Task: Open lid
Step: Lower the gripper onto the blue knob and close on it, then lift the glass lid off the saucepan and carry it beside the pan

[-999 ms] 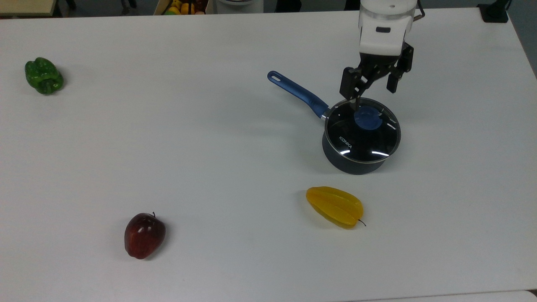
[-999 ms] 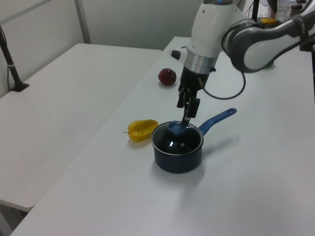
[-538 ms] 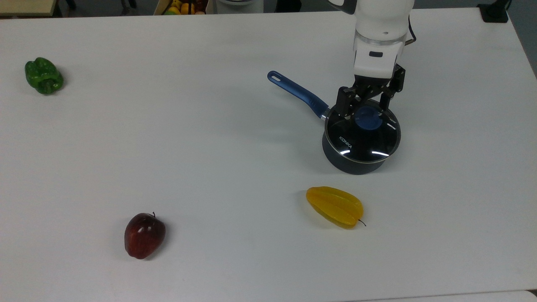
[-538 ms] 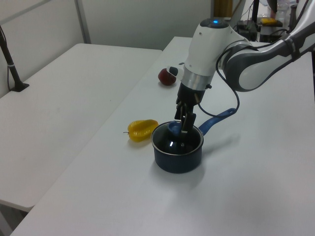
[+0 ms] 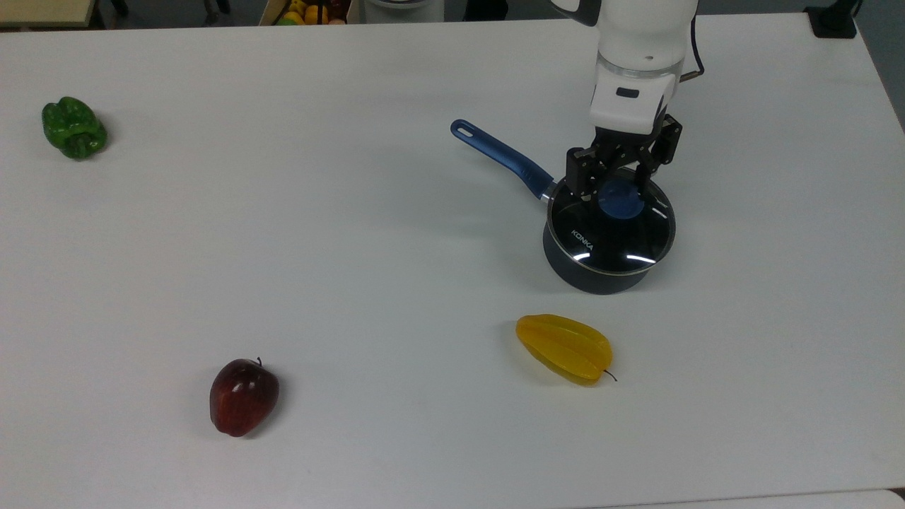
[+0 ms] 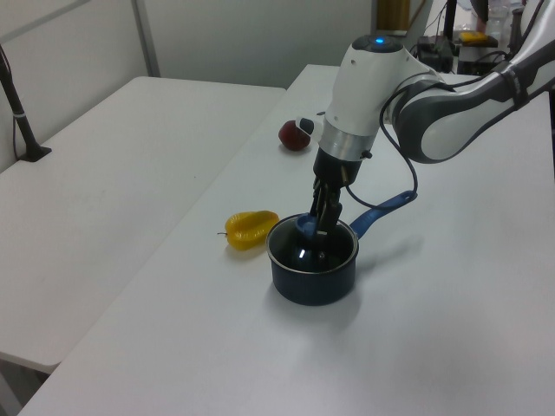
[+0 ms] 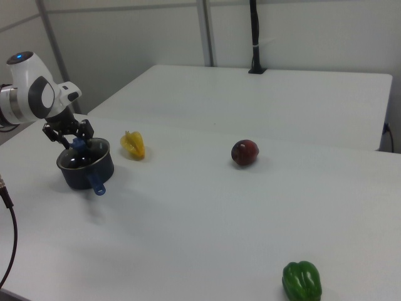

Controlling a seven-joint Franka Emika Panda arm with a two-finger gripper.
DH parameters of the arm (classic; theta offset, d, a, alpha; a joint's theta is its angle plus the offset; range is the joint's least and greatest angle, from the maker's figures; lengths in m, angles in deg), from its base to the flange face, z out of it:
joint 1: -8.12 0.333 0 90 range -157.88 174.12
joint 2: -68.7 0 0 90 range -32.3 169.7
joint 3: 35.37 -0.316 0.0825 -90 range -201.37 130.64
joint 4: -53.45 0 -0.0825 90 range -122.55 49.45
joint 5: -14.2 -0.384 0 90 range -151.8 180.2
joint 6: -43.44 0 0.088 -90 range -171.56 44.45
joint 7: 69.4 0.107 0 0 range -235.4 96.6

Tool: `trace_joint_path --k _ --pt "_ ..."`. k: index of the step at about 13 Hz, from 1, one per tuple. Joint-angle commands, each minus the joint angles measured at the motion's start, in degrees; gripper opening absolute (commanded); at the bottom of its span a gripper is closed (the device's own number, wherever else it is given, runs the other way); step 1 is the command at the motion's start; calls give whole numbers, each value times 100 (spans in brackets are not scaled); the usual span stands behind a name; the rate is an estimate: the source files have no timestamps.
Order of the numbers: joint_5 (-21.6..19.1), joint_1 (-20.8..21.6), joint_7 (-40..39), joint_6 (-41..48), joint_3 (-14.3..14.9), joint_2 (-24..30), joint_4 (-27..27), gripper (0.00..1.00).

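Observation:
The lid is a clear glass disc with a metal rim and white "KONKA" lettering. It lies flat on a dark saucepan with a long blue handle, at the top view's right. My gripper points down at a slight tilt over the lid's blue centre knob. It is open, with one finger on each side of the knob. The left view shows the gripper down at the lid. In the right view the gripper sits over the saucepan.
A yellow starfruit lies just in front of the saucepan in the top view. A red apple is at the top view's lower left and a green pepper at its far left. The white table runs wide around them.
My gripper came down from above the pan until its fingers stood around the blue knob. In the last half second it barely moved. The lid has not shifted.

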Motion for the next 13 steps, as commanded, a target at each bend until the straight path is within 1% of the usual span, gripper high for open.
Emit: trace_joint_path --k 1,3,4,6,8,11,13 --pt "151 44 434 -73 25 144 -194 75" --pt "151 44 434 -73 25 153 -194 67" --pt "151 44 460 -73 25 170 -185 64" --pt "151 44 460 -65 25 231 -167 52" --pt "133 44 478 -38 25 293 -167 44" --pt "98 44 759 401 16 503 -124 42" --pt "54 9 1143 568 16 653 -88 38"
